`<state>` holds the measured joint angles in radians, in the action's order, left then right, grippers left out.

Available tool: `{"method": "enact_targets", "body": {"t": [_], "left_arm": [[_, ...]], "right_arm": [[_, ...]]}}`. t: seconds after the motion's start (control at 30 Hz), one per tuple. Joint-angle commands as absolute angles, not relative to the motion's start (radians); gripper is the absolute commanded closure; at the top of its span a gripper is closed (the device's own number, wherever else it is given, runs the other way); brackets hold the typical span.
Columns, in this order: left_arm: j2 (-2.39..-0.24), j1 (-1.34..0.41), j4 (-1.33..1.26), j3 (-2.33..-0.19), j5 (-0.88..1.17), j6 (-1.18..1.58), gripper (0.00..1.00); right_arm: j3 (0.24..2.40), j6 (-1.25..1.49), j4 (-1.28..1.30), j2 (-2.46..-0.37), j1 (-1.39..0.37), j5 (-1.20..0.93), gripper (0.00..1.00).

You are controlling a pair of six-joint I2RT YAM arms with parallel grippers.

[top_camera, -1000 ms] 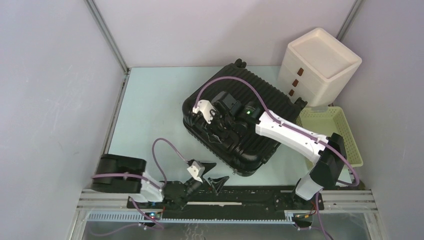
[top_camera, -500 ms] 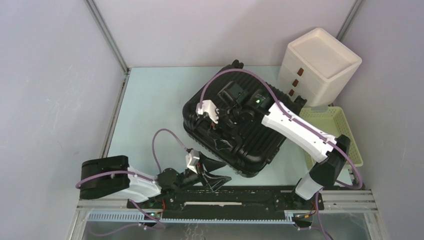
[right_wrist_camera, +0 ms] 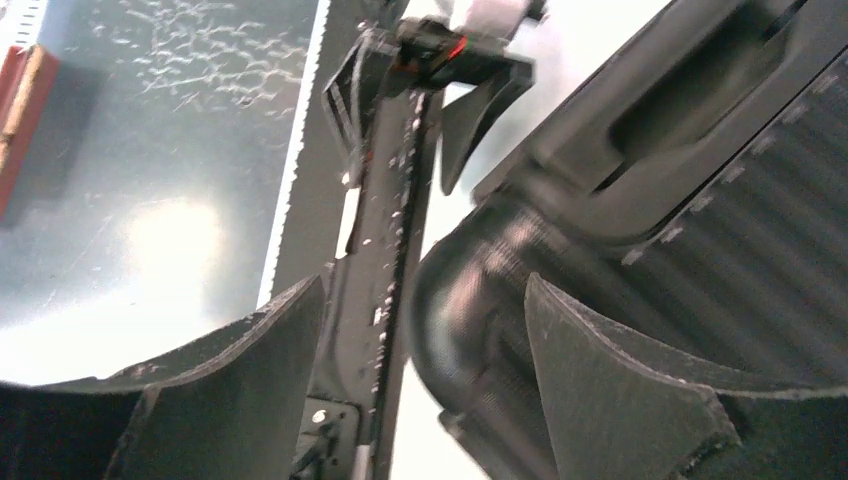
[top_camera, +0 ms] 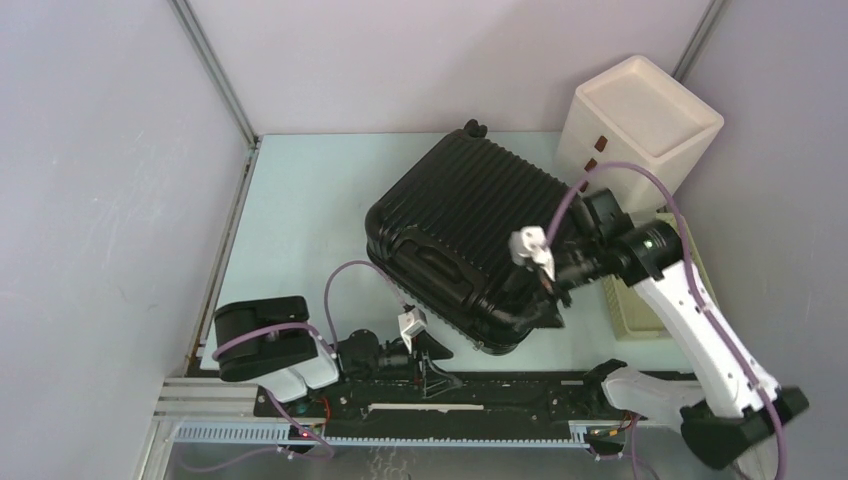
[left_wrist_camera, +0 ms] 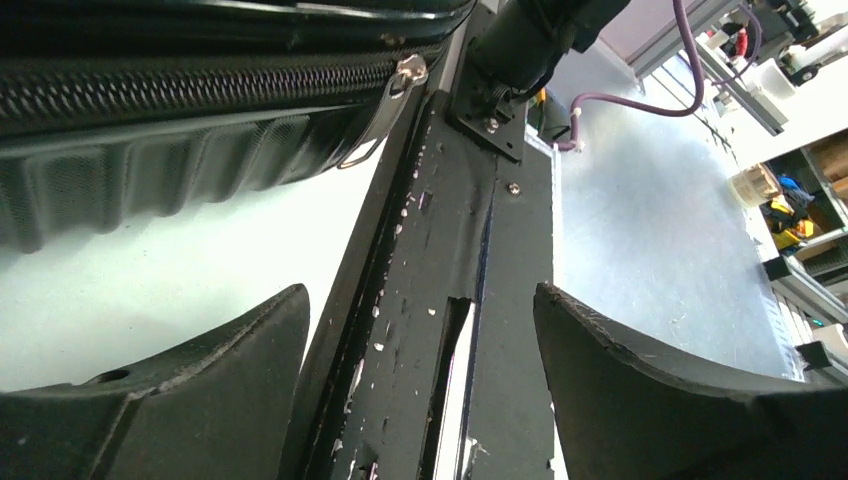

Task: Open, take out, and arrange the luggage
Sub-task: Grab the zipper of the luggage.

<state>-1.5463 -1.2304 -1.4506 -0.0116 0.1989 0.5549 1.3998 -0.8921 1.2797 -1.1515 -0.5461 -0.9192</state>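
The luggage, a black ribbed hard-shell suitcase, lies shut and flat at an angle mid-table. My right gripper hovers open at its near right corner; in the right wrist view that rounded corner shows between the fingers of the gripper, untouched. My left gripper stands open and empty low by the table's near edge, just in front of the suitcase. The left wrist view shows the zipper band and a zipper pull above the left gripper, and only the black base rail between its fingers.
A white three-drawer box stands at the back right. A pale yellow slatted basket sits beside the suitcase, partly hidden by the right arm. The black base rail runs along the near edge. Grey walls close in left and back.
The right arm left the top of the suitcase and swung to its near right corner. The left gripper slid right, closer to the suitcase's near side. The suitcase shifted slightly.
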Motion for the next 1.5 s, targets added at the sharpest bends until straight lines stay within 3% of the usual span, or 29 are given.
{"method": "enact_targets", "body": {"t": [0.0,0.13,0.27,0.9,1.2,1.47], "left_arm": [[-1.597,-1.219,-1.514,-0.061,0.248,0.563,0.13],[-1.641,-1.190,-1.517,-0.105,0.312,0.531,0.12],[-1.638,-1.142,-1.517,-0.137,0.367,0.552,0.12],[-1.725,-1.137,-1.521,-0.226,0.294,0.681,0.12],[-1.693,-1.137,-1.522,-0.251,0.353,0.703,0.20],[-1.738,-1.132,-1.522,-0.277,0.378,0.739,0.36]], "right_arm": [[1.139,-1.327,1.403,-0.974,-0.339,-1.273,0.16],[0.964,-1.208,1.217,-0.768,-0.193,-1.325,0.12],[0.879,-1.201,1.200,-0.682,-0.108,-1.334,0.12],[0.809,-1.235,1.206,-0.635,-0.033,-1.324,0.12],[0.805,-1.233,1.203,-0.642,-0.032,-1.315,0.12],[0.805,-1.229,1.202,-0.642,-0.029,-1.318,0.12]]}}
